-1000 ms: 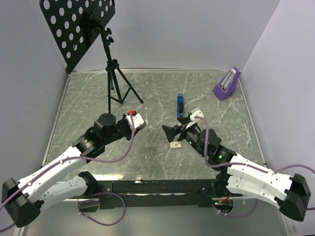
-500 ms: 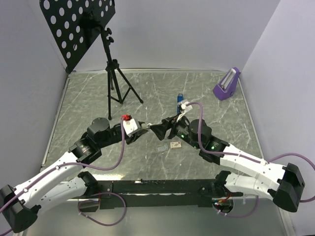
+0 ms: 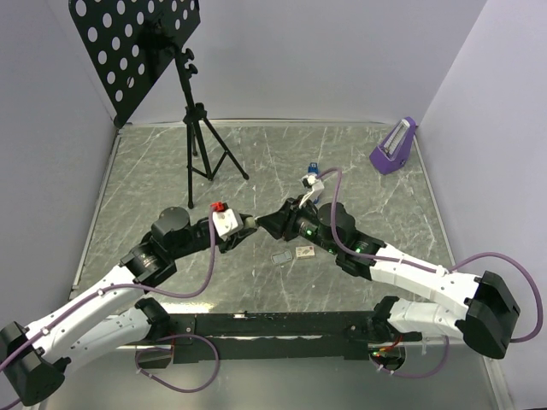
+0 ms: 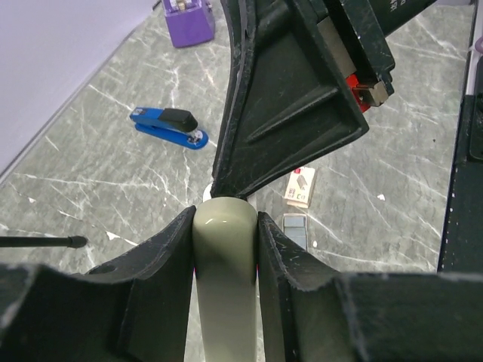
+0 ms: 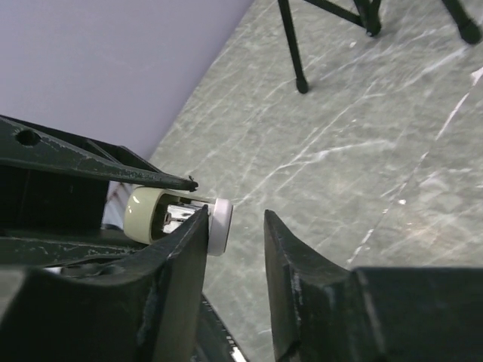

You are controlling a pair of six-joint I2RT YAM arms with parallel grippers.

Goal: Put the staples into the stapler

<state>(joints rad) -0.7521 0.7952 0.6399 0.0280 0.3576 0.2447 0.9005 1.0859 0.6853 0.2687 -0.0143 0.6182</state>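
Loading not begun. Left gripper (image 4: 224,226) is clamped on a pale stapler (image 4: 223,279) (identity uncertain), held left of the blue stapler (image 4: 167,127). Staple box (image 4: 301,186) and grey tray (image 4: 295,225) lie untouched on its near side. Right gripper (image 5: 235,219), jaws part-open and empty, meets the pale stapler's white end, leaving 0 claws free.

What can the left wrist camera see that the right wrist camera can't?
Only the left wrist view shows the blue stapler, the purple metronome, the little staple box and the grey tray beside it. Both wrist views show part of the black stand legs. Both show the marble table and the pale rounded thing pinched in the left tool, with the right tool right next to it.
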